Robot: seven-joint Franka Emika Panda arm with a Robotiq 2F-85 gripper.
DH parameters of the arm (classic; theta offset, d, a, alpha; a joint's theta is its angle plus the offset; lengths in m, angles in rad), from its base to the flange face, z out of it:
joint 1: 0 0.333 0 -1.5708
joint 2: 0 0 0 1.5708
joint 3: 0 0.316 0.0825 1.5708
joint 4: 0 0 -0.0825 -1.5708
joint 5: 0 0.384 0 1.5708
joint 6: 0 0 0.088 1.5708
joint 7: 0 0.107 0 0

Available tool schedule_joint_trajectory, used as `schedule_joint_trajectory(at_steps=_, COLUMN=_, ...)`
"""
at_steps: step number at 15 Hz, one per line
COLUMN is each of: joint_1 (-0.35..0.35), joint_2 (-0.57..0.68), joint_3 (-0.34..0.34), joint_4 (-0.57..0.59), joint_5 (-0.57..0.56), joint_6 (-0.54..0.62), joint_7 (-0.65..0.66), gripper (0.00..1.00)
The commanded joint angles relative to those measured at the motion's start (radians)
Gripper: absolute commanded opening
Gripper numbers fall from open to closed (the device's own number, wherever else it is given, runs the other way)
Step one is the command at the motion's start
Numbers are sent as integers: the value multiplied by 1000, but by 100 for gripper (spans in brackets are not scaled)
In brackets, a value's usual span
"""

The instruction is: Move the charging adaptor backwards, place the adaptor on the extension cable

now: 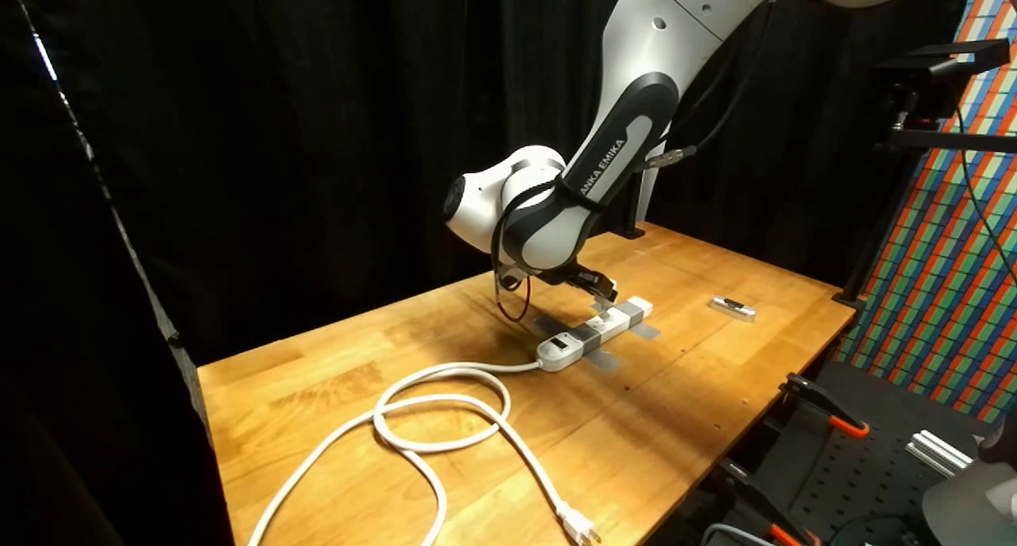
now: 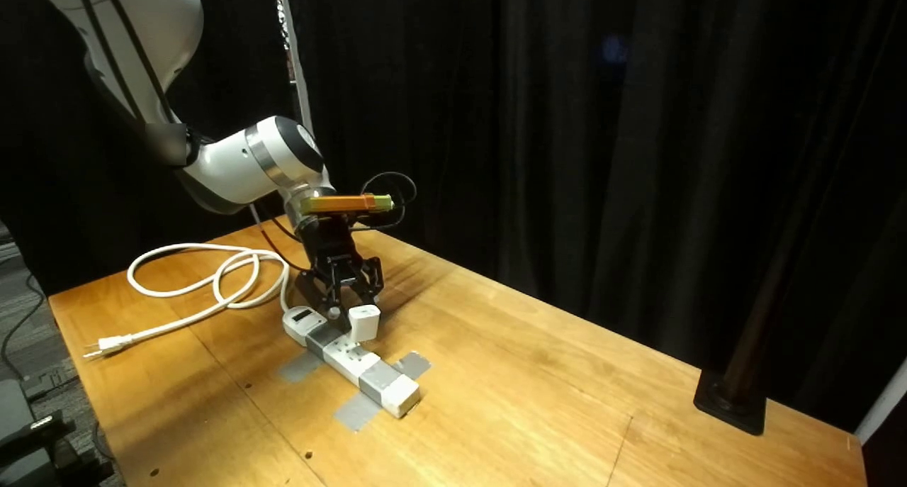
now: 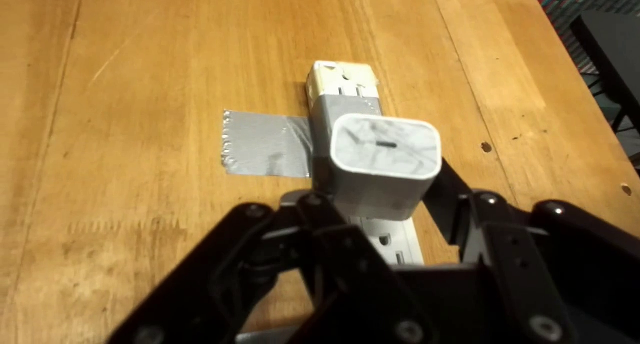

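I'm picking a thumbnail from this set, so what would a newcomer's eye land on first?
Probably the white robot arm, arched over the wooden table in both exterior views. The white extension cable, its cord looped across the wood, likely comes next. In the wrist view, the pale charging adaptor dominates, just right of center.

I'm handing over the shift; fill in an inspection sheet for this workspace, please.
Surface: wooden table, a few small holes.
Job items: charging adaptor at the power strip, seating unclear; grey tape across the strip.
Clutter: small oblong object, apart from the strip.
Gripper: at the adaptor, jaws apart; hold unclear.
Cables: white cord looped on the table, its plug lying loose.
Surroundings: black curtains; orange-tipped clamps at the table edge.
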Motion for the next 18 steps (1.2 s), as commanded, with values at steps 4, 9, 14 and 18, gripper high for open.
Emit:
schedule_joint_trajectory(at_steps=4, joint_1=-16, joint_2=-29, joint_3=4, joint_4=-62, joint_5=-47, joint_6=57, joint_7=64, gripper=23)
schedule_joint_trajectory(at_steps=9, joint_1=-22, joint_2=-35, joint_3=9, joint_4=-91, joint_5=-62, joint_6=70, joint_7=115, gripper=23)
schedule_joint_trajectory(at_steps=14, joint_1=-26, joint_2=-49, joint_3=16, joint_4=-124, joint_5=-67, joint_6=95, joint_7=143, gripper=23)
schedule_joint_trajectory(at_steps=18, joint_1=-31, joint_2=-66, joint_3=24, joint_4=-163, joint_5=-70, joint_6=124, joint_7=154, gripper=23)
